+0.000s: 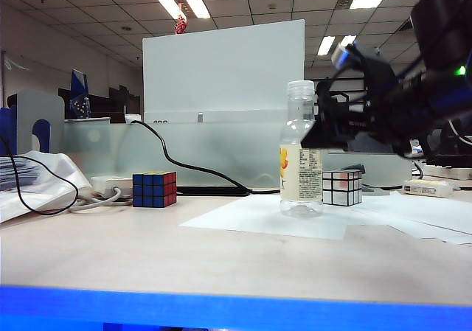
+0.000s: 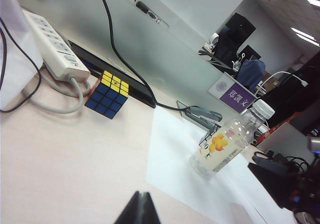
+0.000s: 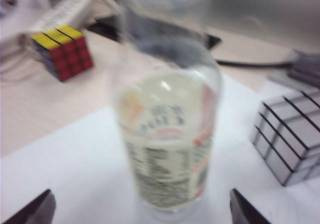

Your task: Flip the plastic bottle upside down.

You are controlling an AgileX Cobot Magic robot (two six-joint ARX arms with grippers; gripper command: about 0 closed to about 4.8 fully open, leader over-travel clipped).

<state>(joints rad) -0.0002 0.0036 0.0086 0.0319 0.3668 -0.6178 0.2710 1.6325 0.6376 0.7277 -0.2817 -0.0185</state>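
The plastic bottle (image 1: 301, 150) stands upright with its white cap on top, on a white paper sheet (image 1: 251, 219) in the middle of the table. Its label shows yellow-orange fruit (image 2: 220, 144). My right gripper (image 1: 318, 133) comes in from the right at the bottle's upper half and is open. In the right wrist view the bottle (image 3: 167, 134) stands between and beyond the two wide-apart dark fingertips (image 3: 37, 211), which do not touch it; right gripper (image 3: 141, 201). My left gripper (image 2: 141, 199) hangs over bare table, far from the bottle, with its jaws pressed together and holding nothing.
A coloured puzzle cube (image 1: 155, 189) sits left of the bottle. A silver mirror cube (image 1: 341, 187) stands just behind it to the right. A white power strip (image 2: 52, 44), a black cable (image 1: 177, 161) and a grey upright panel (image 1: 221, 88) line the back.
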